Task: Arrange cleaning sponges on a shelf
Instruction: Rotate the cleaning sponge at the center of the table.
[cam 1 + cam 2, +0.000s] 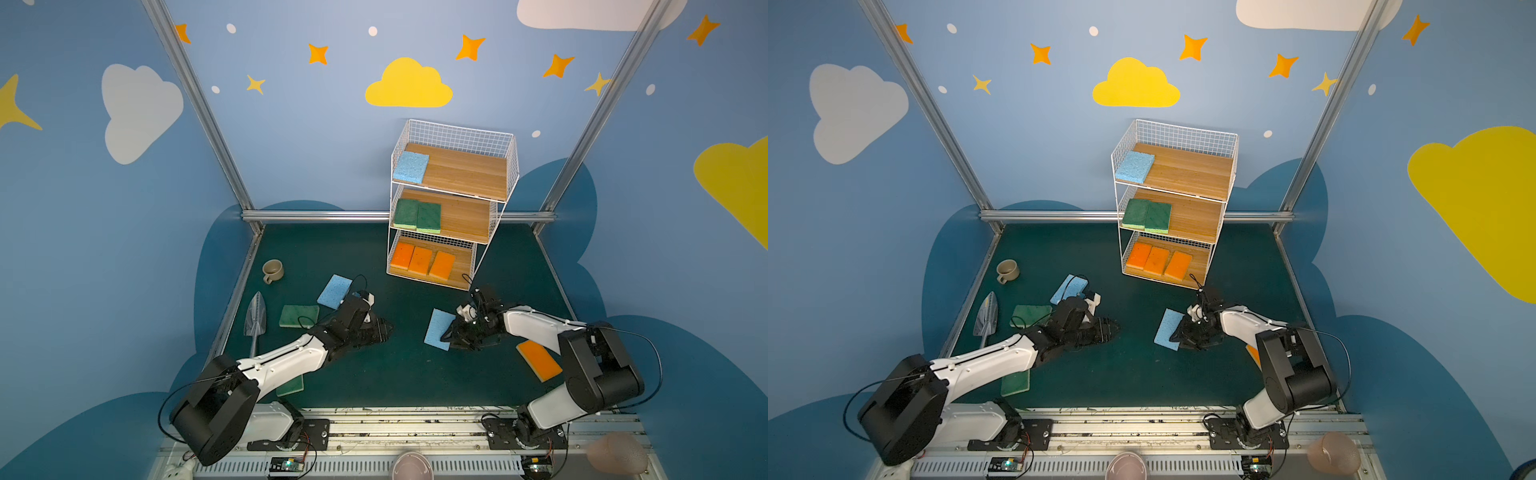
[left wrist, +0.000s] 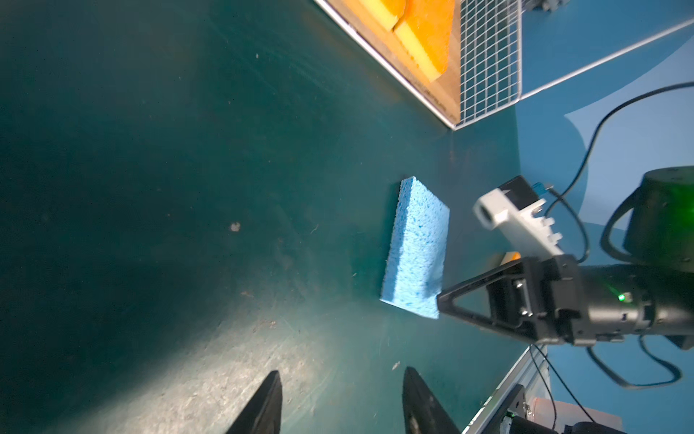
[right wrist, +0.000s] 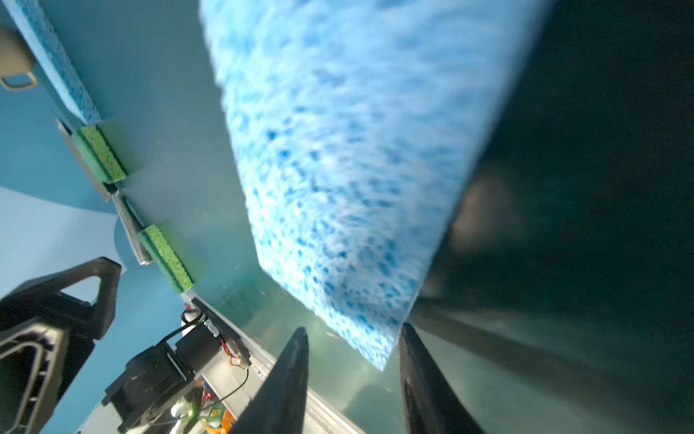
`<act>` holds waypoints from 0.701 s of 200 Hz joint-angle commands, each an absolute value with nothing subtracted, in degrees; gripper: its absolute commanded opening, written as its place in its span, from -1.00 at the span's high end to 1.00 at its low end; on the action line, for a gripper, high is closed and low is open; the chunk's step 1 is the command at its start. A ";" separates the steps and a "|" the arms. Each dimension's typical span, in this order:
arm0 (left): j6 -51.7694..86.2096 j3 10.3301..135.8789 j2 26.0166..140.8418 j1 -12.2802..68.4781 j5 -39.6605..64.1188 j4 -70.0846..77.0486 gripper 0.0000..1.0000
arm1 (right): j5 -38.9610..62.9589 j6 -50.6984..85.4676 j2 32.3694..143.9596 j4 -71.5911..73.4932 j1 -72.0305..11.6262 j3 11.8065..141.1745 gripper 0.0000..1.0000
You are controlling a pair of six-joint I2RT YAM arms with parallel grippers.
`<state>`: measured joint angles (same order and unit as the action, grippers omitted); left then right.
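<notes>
The dark green desk [image 1: 415,374] carries the shelf [image 1: 465,174] at its far edge. On the shelf's top board lies one blue sponge [image 1: 411,166]. The middle board has two green sponges [image 1: 417,215] side by side, and the lowest has three orange sponges [image 1: 422,259] in a row.

The left gripper [image 1: 388,328] is over bare desk near the middle. Only the left wrist view shows that its jaws stand moderately apart with nothing between them.

The right gripper [image 1: 446,338] is at the near corner of a loose blue sponge [image 1: 438,328] lying in front of the shelf. The right wrist view shows its jaws half apart. The sponge corner reaches one finger [image 3: 417,360] but is not clamped.

A loose orange sponge [image 1: 538,359] beside the right arm shows nearly whole in a top view. The same loose orange sponge [image 1: 1252,353] is almost hidden by the arm in a top view.

On the left lie another blue sponge [image 1: 334,291], a green sponge [image 1: 297,316] and a second green sponge [image 1: 291,385] partly under the left arm. The mug [image 1: 273,271] and the trowel [image 1: 254,322] are near the left edge.
</notes>
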<state>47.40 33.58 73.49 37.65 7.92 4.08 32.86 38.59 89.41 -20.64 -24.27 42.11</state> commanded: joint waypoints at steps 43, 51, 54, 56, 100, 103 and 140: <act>49.28 33.14 74.57 37.81 10.02 6.47 0.03 | 34.88 41.24 89.19 -18.06 -27.97 44.77 0.19; 49.54 33.90 75.49 37.95 10.66 6.68 0.03 | 34.88 40.84 87.85 -19.01 -27.66 44.88 0.18; 49.63 34.19 75.88 38.04 10.84 6.76 0.02 | 34.86 40.68 87.24 -19.44 -27.55 44.91 0.18; 49.74 34.41 76.10 38.12 10.86 6.72 0.02 | 34.86 40.62 86.85 -19.67 -27.50 44.91 0.18; 52.14 40.51 82.53 44.16 5.63 5.13 -0.19 | 34.73 38.27 79.33 -26.01 -21.89 44.81 0.15; 52.65 41.08 83.16 44.59 5.12 5.02 -0.21 | 34.91 38.05 78.95 -26.32 -21.33 44.70 0.15; 59.50 46.48 91.00 48.67 0.68 4.22 -0.33 | 35.46 36.31 75.41 -29.73 -15.27 43.80 0.14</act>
<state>54.41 43.62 87.09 46.96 4.62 5.67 35.05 38.46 77.58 -24.93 -18.00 43.72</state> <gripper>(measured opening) 0.648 0.428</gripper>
